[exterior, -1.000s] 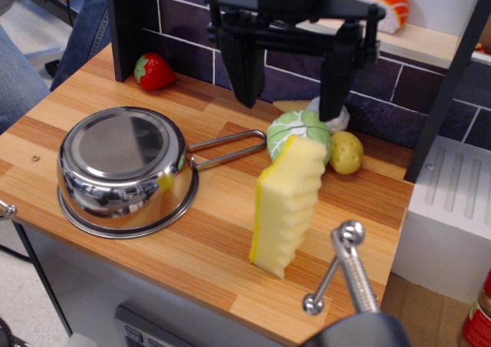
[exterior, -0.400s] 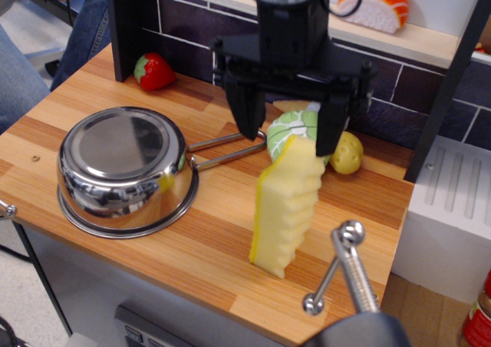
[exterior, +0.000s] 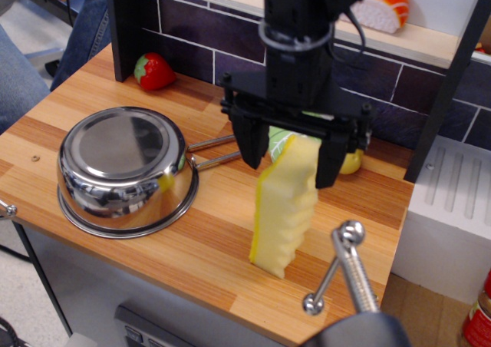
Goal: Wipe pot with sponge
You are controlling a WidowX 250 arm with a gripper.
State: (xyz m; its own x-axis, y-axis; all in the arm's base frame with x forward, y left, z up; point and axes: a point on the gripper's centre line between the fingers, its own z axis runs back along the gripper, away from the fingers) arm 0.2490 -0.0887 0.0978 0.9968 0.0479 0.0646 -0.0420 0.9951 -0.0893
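Observation:
The pot [exterior: 123,166] is a shiny steel saucepan lying upside down at the left of the wooden counter, its wire handle [exterior: 222,151] pointing right. The sponge [exterior: 282,209] is a pale yellow ridged block standing on end right of the pot. My black gripper [exterior: 290,176] hangs over the sponge's top, jaws open, one finger [exterior: 251,143] left of it and one finger [exterior: 328,159] right of it. The fingers straddle the sponge's top; I cannot tell if they touch it.
A green cabbage [exterior: 280,138] and a potato [exterior: 353,161] sit behind the sponge, mostly hidden by the gripper. A strawberry [exterior: 153,71] lies at the back left by the brick wall. A metal clamp [exterior: 345,274] juts up at the front right edge.
The gripper has come almost straight down until its open fingers flank the sponge's top. The sponge and pot have not moved.

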